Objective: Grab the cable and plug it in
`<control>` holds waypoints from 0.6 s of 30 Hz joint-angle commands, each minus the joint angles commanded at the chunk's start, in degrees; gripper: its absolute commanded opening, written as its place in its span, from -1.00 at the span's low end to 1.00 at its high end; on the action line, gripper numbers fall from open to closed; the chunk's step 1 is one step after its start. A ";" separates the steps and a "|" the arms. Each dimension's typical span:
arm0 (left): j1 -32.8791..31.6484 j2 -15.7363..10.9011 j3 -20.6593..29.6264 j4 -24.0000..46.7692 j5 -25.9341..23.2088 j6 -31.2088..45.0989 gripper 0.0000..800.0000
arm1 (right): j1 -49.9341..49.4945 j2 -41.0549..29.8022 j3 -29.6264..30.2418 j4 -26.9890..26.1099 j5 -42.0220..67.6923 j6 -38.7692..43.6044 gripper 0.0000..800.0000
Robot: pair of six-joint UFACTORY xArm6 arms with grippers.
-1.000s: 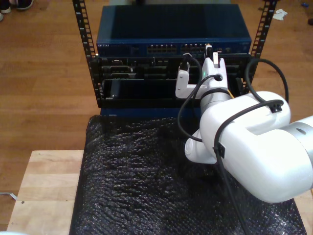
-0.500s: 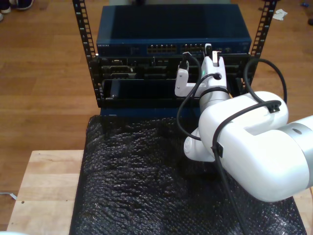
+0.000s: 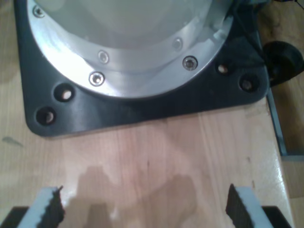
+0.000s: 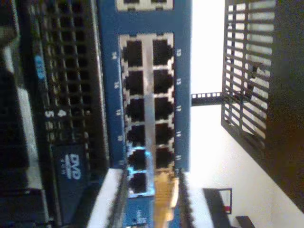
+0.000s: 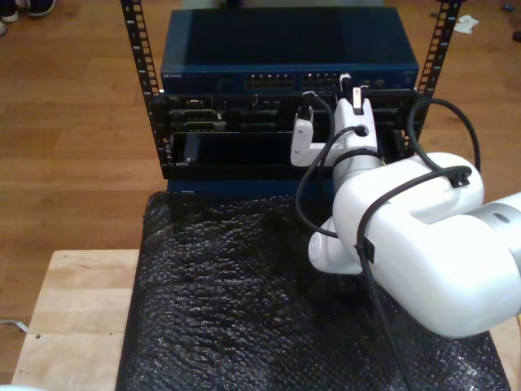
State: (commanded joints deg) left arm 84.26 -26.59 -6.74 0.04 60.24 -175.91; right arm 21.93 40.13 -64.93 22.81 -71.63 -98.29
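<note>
Edging closer to the rack since a second ago, my second hand (image 5: 352, 84) now reaches the blue network switch (image 5: 289, 80) at the exterior view's upper right. Its fingers pinch the thin yellow-orange network cable (image 4: 163, 197) just behind the clear plug, whose long axis points straight at the block of dark square ports (image 4: 147, 109) immediately ahead, so my second arm is clearly the nearer. My first hand (image 3: 142, 209) hangs spread and empty over the pale wooden desk (image 3: 156, 156).
</note>
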 joint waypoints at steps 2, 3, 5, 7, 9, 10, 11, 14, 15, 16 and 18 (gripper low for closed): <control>0.00 0.00 0.00 -0.09 0.00 0.00 1.00 | 0.53 -1.41 1.41 0.00 0.18 0.00 -0.20; 0.00 0.00 0.00 0.00 0.00 0.00 1.00 | 0.79 -2.02 2.20 0.00 0.26 0.00 -0.20; 0.00 0.00 0.00 0.00 0.00 0.09 1.00 | 1.32 -3.43 4.04 0.09 0.26 0.00 -0.17; 0.00 0.00 0.00 -0.09 0.00 0.00 1.00 | 1.76 -5.10 6.15 0.09 0.53 0.00 -0.14; 0.00 0.00 0.00 0.00 0.00 0.09 1.00 | 1.85 -7.03 8.26 0.09 1.32 -0.09 -0.10; 0.00 0.00 0.00 0.00 0.00 0.09 1.00 | 1.85 -8.00 9.32 0.18 2.02 -0.09 -0.07; 0.00 0.00 0.00 0.00 0.00 0.09 1.00 | 1.85 -9.23 10.37 0.18 2.90 -0.09 -0.04; 0.00 0.00 0.00 0.00 0.00 0.09 1.00 | 1.85 -12.84 13.27 0.18 5.45 -0.09 0.01; 0.00 0.00 0.00 -0.09 0.00 0.00 1.00 | 1.85 -13.89 14.15 0.18 6.33 -0.09 0.03; 0.00 0.00 0.00 0.00 0.00 0.09 1.00 | 1.76 -15.12 15.03 0.18 7.38 -0.09 0.07; 0.00 0.00 0.00 0.00 0.00 0.09 1.00 | 1.67 -17.67 16.97 0.09 9.85 -0.09 0.16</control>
State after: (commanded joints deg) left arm 84.26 -26.59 -6.74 0.04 60.24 -175.82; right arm 23.60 22.46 -47.97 22.90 -61.78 -98.37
